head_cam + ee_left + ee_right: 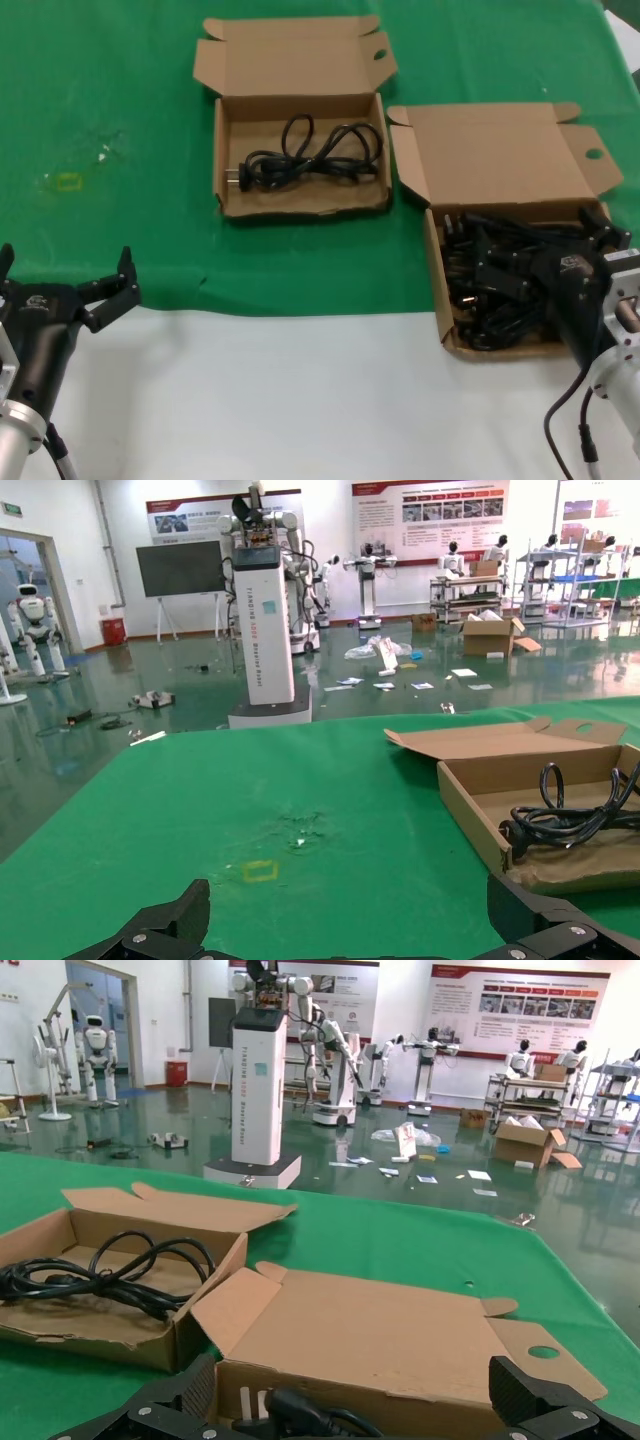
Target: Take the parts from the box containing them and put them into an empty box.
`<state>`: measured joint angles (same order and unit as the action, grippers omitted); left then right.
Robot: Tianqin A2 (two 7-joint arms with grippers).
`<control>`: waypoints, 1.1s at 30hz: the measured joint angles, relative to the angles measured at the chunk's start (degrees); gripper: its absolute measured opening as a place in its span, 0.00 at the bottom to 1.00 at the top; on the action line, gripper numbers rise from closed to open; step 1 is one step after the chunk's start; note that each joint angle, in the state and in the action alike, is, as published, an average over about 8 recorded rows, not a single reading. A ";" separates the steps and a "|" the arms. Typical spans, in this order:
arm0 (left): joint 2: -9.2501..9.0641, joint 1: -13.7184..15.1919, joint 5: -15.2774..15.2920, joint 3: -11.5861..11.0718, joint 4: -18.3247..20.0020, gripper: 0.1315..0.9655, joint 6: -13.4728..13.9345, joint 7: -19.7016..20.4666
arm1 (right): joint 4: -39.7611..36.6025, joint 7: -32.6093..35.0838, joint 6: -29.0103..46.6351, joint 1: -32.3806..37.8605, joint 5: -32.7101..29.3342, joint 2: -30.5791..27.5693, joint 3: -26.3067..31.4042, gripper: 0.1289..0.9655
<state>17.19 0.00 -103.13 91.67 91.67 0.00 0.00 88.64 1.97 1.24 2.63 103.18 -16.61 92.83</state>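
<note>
The box of parts (441,300) stands at the right with its lid skewed, holding a tangled pile of black power cords (490,290). My right gripper (540,262) is down over that pile and open; in the right wrist view its fingers (185,1392) straddle a plug (275,1410) without closing on it. The other brown box (300,208) lies farther back, left of it, lid straight and flaps spread, with one coiled cord (310,155) inside. That cord (100,1280) also shows from the right wrist. My left gripper (65,268) waits open at the near left.
A green cloth (120,230) covers the far part of the table, with bare white surface (300,400) in front. A small yellow square mark (68,181) lies on the cloth at the left. The left wrist view shows the far box (470,815) beside open cloth.
</note>
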 joint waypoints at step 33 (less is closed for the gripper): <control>0.00 0.00 0.00 0.00 0.00 1.00 0.00 0.00 | 0.00 0.00 0.00 0.00 0.00 0.00 0.00 1.00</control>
<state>17.19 0.00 -103.13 91.67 91.67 0.00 0.00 88.64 1.97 1.24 2.63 103.18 -16.61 92.83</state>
